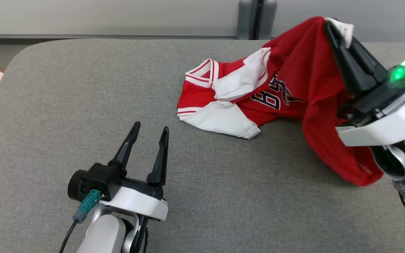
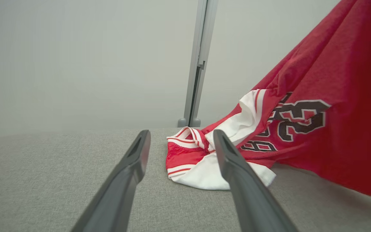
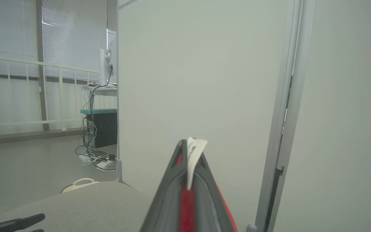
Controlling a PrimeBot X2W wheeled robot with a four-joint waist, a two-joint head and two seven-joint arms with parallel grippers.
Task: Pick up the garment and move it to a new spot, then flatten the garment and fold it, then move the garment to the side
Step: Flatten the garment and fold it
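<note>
A red jersey-style garment with white sleeves, striped trim and dark numerals hangs from the robot's right gripper above the far right of a grey fabric-covered table. The two dark fingers are pinched together on a fold of red cloth beside a white care label, which pokes up past the fingertips in the right wrist view. Only the gripped end is lifted. From there the cloth slopes down to the collar and sleeves, which lie crumpled on the table near its middle. Another red flap droops beside the right forearm toward the surface.

The hold looks thin, taken at an edge, and the risk from here is plain. If the arm travels fast, the trailing sleeves may drag on the rough cover and pull the cloth out of the pinch. The garment could also land twisted in a heap that is harder to flatten, and the drooping flap could catch on the right wrist.

The right arm reaches in from the right edge with its forearm raised and its fingers pointing up and away toward the back wall. The left gripper rests low over the near left of the table, fingers spread wide and holding nothing. It is aimed toward the garment's sleeves and is well apart from them.
</note>
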